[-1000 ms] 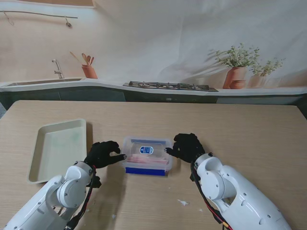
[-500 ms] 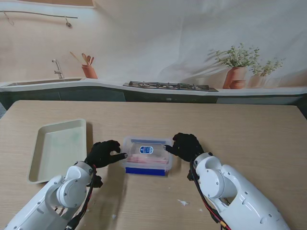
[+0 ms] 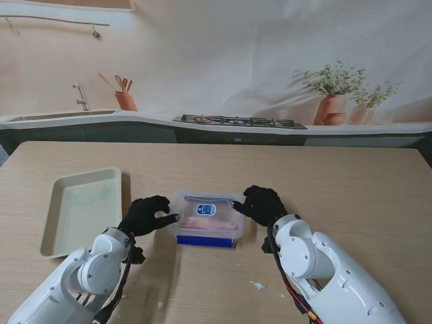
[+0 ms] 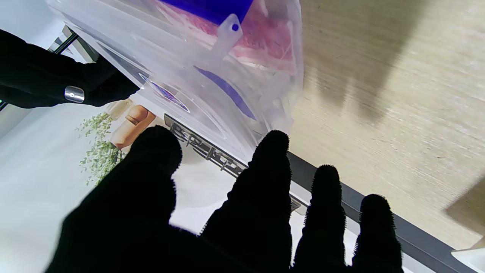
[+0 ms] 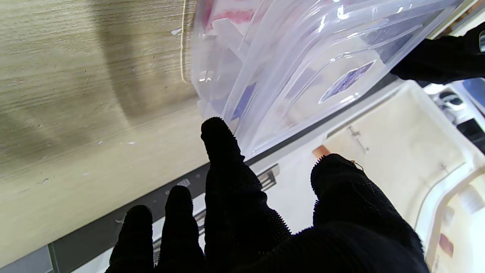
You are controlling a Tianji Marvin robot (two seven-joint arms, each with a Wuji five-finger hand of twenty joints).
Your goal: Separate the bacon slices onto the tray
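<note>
A clear lidded plastic box (image 3: 206, 221) with a blue label holds pink bacon slices (image 4: 265, 41) and sits on the table in front of me. My left hand (image 3: 145, 216), in a black glove, is at the box's left end with fingers spread and one fingertip (image 4: 273, 142) by the lid's rim. At the box's right end my right hand (image 3: 262, 204) is open too, its index fingertip (image 5: 214, 127) against the lid's corner. Neither hand wraps the box (image 5: 303, 68). The cream tray (image 3: 81, 206) lies to the left, with nothing on it.
Small white scraps (image 3: 256, 285) lie on the wooden table near my right arm. Beyond the table's far edge runs a counter with a sink (image 3: 81, 101), a hob (image 3: 236, 121) and potted plants (image 3: 334, 101).
My right hand has risen a little at the box's right edge. My left hand's fingers have stayed open at the left edge. The box has not moved.
</note>
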